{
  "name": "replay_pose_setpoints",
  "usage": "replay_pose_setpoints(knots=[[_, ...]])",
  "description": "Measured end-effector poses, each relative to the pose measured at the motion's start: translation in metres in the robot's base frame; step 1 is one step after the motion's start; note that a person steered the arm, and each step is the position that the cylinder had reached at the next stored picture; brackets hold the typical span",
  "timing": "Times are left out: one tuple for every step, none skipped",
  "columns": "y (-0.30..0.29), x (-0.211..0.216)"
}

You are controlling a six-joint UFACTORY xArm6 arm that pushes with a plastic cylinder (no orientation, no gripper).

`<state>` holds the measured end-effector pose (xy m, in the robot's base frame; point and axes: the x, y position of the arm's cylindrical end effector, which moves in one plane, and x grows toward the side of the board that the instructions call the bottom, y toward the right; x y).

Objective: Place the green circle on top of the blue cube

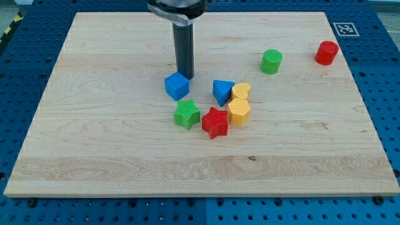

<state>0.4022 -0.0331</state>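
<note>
The green circle (272, 62) stands on the wooden board toward the view's upper right. The blue cube (177, 85) sits near the middle of the board, well to the left of the green circle. My tip (185, 75) is on the board just above and slightly right of the blue cube, touching or nearly touching its top edge; I cannot tell which. The rod rises straight up to the view's top.
A green star (187, 114), a red star (215, 122), a blue triangle (222, 91), a yellow heart (241, 92) and a yellow hexagon (239, 112) cluster below and right of the cube. A red cylinder (326, 53) stands at the upper right. The board (94, 156) lies on a blue perforated table.
</note>
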Motion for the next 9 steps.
replay_pose_setpoints(knots=[[-0.006,0.020],[-0.008,0.021],[-0.009,0.011],[-0.009,-0.017],[0.006,-0.062],[0.060,-0.083],[0.106,-0.102],[0.164,-0.128],[0.226,-0.129]])
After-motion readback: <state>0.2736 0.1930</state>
